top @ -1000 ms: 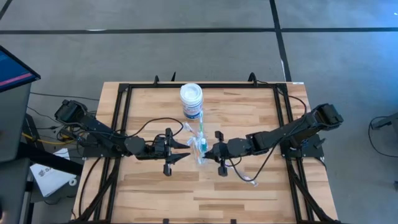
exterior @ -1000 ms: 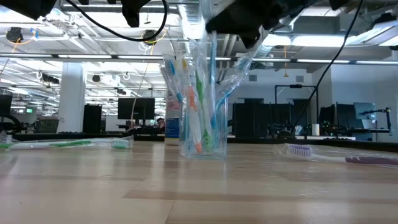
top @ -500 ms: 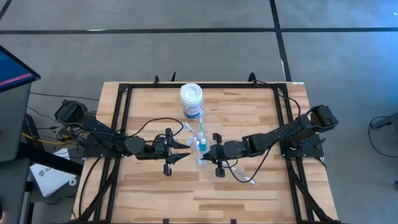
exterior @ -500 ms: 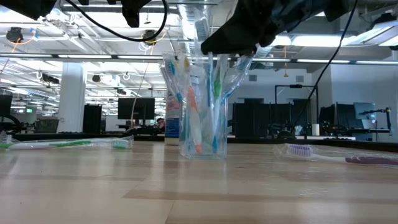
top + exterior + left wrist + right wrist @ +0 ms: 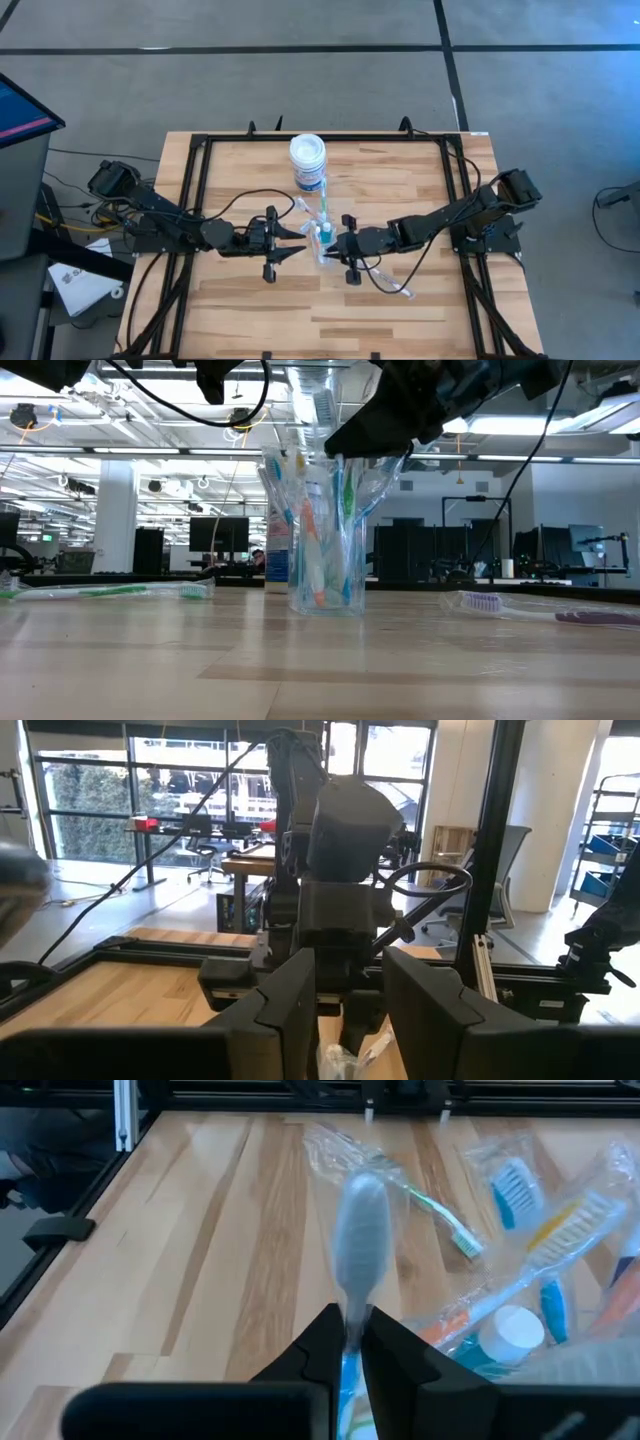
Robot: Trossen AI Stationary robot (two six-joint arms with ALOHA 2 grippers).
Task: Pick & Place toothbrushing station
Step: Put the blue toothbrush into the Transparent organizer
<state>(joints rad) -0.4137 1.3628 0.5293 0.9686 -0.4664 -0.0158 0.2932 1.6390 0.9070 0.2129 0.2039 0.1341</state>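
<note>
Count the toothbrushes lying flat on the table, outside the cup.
2: a green one on one side of the cup, a purple one on the other; others may be hidden.

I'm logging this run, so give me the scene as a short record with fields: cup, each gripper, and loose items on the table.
cup: clear plastic cup upright mid-table, packed with wrapped toothbrushes
right gripper: right gripper over the cup, fingers pinching a wrapped toothbrush
left gripper: left gripper open beside the cup, holding nothing
loose items: green toothbrush, purple toothbrush lying flat
other: white jar behind the cup

Bright overhead light, soft shadows, bg blurred.
</note>
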